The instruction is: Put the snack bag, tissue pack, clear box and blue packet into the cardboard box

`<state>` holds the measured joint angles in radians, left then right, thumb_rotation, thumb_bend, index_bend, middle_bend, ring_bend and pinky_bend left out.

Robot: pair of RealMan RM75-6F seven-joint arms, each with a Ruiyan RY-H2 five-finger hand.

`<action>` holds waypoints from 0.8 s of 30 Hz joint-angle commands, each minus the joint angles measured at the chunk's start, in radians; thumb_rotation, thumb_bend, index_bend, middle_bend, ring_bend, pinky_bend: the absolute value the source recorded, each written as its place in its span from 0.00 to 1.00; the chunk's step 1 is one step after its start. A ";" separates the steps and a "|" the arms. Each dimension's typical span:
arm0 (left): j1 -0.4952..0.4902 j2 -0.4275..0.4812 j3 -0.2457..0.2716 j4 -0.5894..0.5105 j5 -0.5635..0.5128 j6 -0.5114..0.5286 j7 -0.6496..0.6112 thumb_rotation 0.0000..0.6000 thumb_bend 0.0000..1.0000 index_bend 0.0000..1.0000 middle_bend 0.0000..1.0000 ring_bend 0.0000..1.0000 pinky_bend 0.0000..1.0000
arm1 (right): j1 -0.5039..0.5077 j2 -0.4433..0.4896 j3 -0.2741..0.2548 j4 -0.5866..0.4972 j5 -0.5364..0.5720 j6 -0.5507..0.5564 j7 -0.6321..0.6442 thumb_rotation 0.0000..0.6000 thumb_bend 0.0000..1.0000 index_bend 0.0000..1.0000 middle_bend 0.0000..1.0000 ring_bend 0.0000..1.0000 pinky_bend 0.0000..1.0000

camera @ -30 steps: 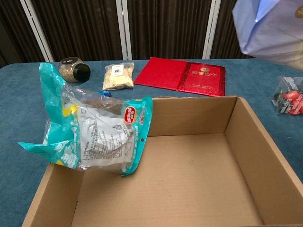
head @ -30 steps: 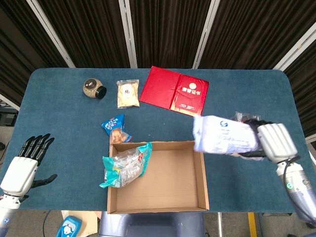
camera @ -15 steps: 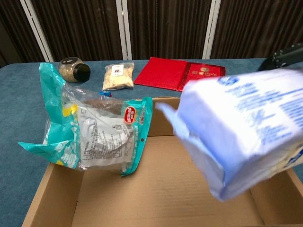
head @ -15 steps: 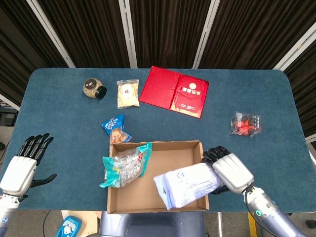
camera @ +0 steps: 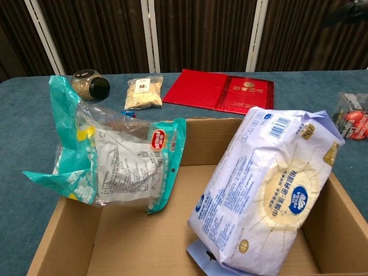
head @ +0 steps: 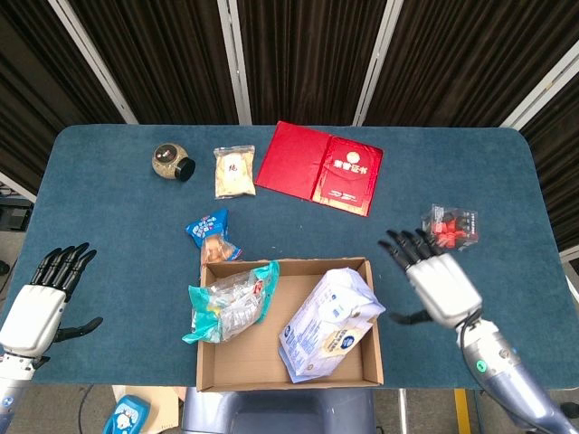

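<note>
Since the earlier frame our right hand has let go of the tissue pack, which now leans inside the cardboard box; fingers apart, empty. Clear box sits just beyond our fingertips, presumably next. Left hand idle, fingers spread.

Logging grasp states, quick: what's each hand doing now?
Left hand: open, holding nothing.
Right hand: open, holding nothing; tissue pack lies in the cardboard box.

1. Blue cloth-covered table with rounded corners.
2. Dark pleated curtain behind, divided by white vertical frames.
3. Grey floor visible at left.
</note>
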<state>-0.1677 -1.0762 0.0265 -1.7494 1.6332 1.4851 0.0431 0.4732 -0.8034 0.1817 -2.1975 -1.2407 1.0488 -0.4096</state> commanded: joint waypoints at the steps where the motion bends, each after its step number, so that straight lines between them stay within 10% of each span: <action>1: 0.000 -0.001 -0.001 0.002 -0.002 -0.003 0.000 1.00 0.00 0.00 0.00 0.00 0.00 | 0.042 0.004 0.050 0.110 0.114 -0.009 0.024 1.00 0.02 0.03 0.00 0.00 0.00; 24: -0.009 -0.014 -0.015 0.017 -0.055 -0.055 0.013 1.00 0.00 0.00 0.00 0.00 0.00 | 0.293 -0.333 -0.032 0.963 0.543 -0.517 0.073 1.00 0.02 0.00 0.00 0.00 0.00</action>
<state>-0.1763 -1.0903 0.0121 -1.7328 1.5786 1.4311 0.0565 0.7372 -1.0868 0.1808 -1.3119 -0.7294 0.5987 -0.3460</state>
